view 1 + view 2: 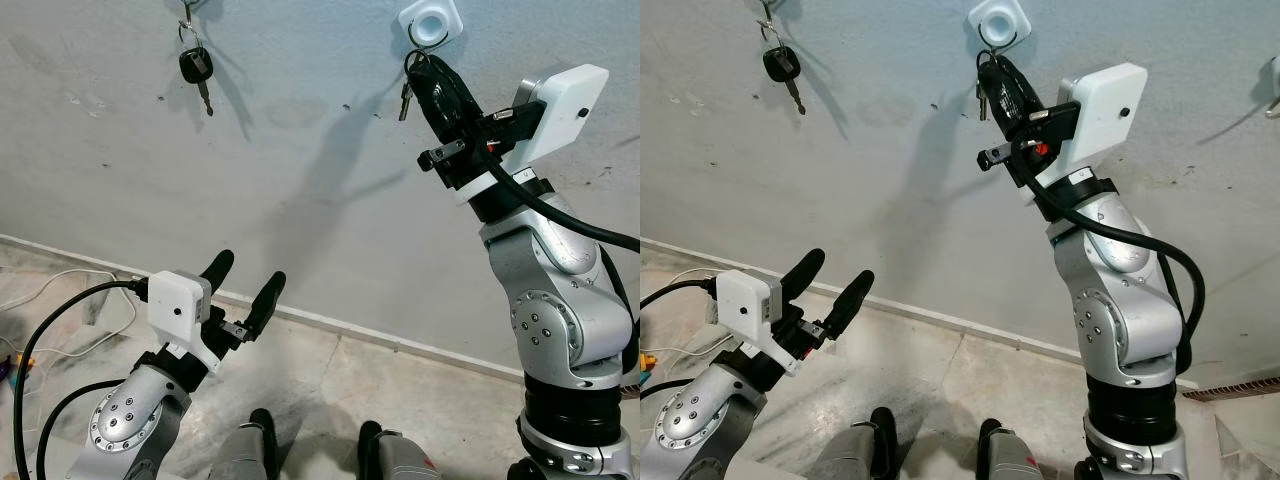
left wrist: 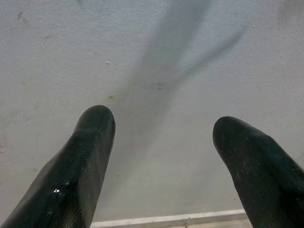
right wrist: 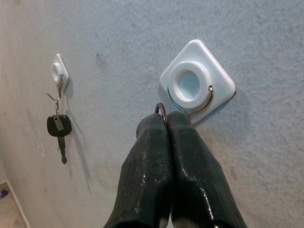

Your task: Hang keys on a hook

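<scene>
My right gripper (image 1: 420, 62) is raised to the wall, just under a white square hook (image 1: 431, 21), and is shut on a key ring (image 3: 160, 110). Silver keys (image 1: 405, 100) dangle below its fingers. In the right wrist view the ring sits against the wire of the hook (image 3: 197, 85); whether it is over the wire I cannot tell. A second white hook (image 3: 58, 73) to the left holds a black car key (image 1: 196, 67). My left gripper (image 1: 244, 279) is low, open and empty, pointing at the bare wall.
The grey plaster wall (image 1: 300, 170) meets a tiled floor (image 1: 400, 390) at a pale skirting strip. A white cable lies on the floor at the left. Another hook (image 1: 1272, 85) shows at the far right of the wall.
</scene>
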Controlling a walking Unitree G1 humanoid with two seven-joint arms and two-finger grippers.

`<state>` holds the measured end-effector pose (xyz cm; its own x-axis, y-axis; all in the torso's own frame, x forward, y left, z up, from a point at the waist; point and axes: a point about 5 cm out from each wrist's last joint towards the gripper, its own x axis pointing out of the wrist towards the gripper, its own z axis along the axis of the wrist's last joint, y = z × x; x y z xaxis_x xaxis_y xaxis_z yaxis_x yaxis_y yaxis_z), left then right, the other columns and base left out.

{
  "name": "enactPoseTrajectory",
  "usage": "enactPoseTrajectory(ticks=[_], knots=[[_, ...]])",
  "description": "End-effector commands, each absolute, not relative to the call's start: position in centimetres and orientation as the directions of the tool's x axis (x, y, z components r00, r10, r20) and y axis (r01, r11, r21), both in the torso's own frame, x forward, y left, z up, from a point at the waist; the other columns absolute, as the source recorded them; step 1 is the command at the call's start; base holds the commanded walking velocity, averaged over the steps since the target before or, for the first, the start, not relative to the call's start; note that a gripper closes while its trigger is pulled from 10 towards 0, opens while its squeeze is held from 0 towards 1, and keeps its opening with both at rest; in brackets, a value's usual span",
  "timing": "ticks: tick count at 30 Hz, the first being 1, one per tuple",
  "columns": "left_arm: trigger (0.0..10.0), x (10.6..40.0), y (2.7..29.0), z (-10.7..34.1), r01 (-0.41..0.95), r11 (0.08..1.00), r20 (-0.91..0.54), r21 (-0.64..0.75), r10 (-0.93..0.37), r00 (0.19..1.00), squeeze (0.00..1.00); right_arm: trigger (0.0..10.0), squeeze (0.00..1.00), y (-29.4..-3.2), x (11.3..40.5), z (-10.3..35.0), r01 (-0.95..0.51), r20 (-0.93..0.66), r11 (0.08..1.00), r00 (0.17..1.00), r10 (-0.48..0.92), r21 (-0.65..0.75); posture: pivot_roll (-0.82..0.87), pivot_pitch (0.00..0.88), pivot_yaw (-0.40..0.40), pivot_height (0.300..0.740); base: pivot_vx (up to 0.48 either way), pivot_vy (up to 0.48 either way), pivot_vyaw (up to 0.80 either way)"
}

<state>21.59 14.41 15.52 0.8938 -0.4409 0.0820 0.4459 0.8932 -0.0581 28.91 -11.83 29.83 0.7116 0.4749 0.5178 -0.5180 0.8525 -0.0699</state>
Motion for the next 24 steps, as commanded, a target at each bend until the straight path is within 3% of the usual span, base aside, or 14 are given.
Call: enactPoseTrajectory(ticks=[1, 24], knots=[[10.0, 21.3, 14.4, 15.1, 0.446, 0.893, 0.057, -0.054, -0.443, 0.895, 0.00, 10.0, 0.00, -11.7, 28.8, 29.4, -0.526, 0.505, 0.849, 0.718, 0.479, -0.058, 0.05, 0.284, 0.030, 0.740, 0.000, 0.000, 0.00], [10.0, 21.1, 14.3, 15.2, 0.447, 0.893, 0.056, -0.056, -0.445, 0.894, 0.00, 10.0, 0.00, -11.7, 29.2, 28.6, -0.528, 0.489, 0.849, 0.745, 0.454, 0.015, 0.05, 0.291, 0.031, 0.740, 0.000, 0.000, 0.00]])
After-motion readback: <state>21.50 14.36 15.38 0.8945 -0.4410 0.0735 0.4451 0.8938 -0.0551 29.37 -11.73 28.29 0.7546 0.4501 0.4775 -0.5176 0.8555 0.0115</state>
